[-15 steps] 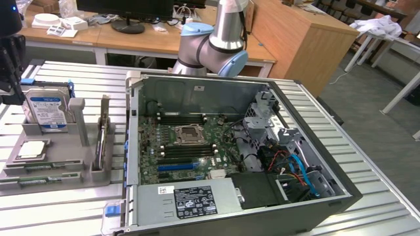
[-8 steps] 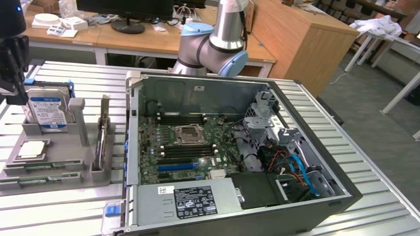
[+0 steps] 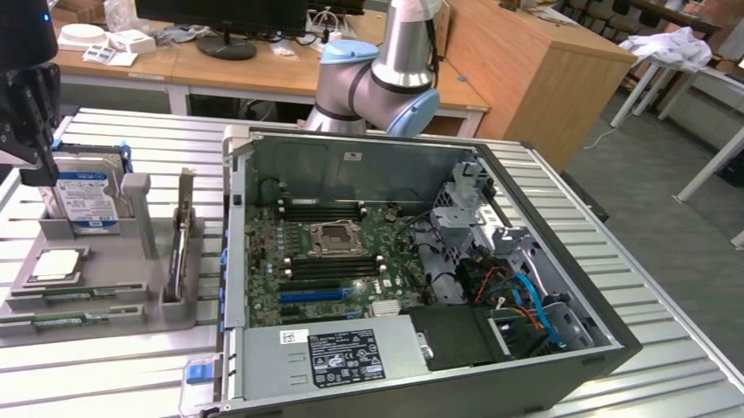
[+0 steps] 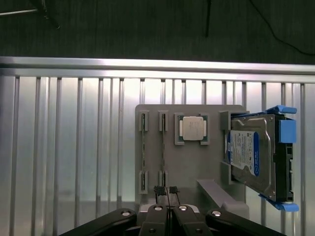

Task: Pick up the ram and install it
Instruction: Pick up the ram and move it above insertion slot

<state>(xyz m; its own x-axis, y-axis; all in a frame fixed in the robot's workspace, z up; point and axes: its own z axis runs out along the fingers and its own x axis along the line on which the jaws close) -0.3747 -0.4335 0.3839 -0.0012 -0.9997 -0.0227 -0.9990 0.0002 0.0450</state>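
Observation:
Two ram sticks stand on edge in the slots of a grey holder [image 4: 197, 162], one ram [image 4: 163, 152] beside the other ram [image 4: 143, 153]. In the exterior view the ram [image 3: 68, 300] shows as a thin green strip low on the holder [image 3: 111, 287]. My gripper [image 4: 167, 190] hangs above the holder's near end with its fingers pressed together and nothing between them, roughly in line with the nearer stick. In the exterior view the gripper [image 3: 33, 170] is the black body at the far left, above the hard drive.
A square silver processor chip [image 4: 193, 129] and a silver-and-blue hard drive [image 4: 251, 157] share the holder. On the exterior view's right lies an open computer case [image 3: 239, 261] with its motherboard [image 3: 331, 252] exposed. The slatted metal table [image 3: 104, 374] ends just beyond the holder.

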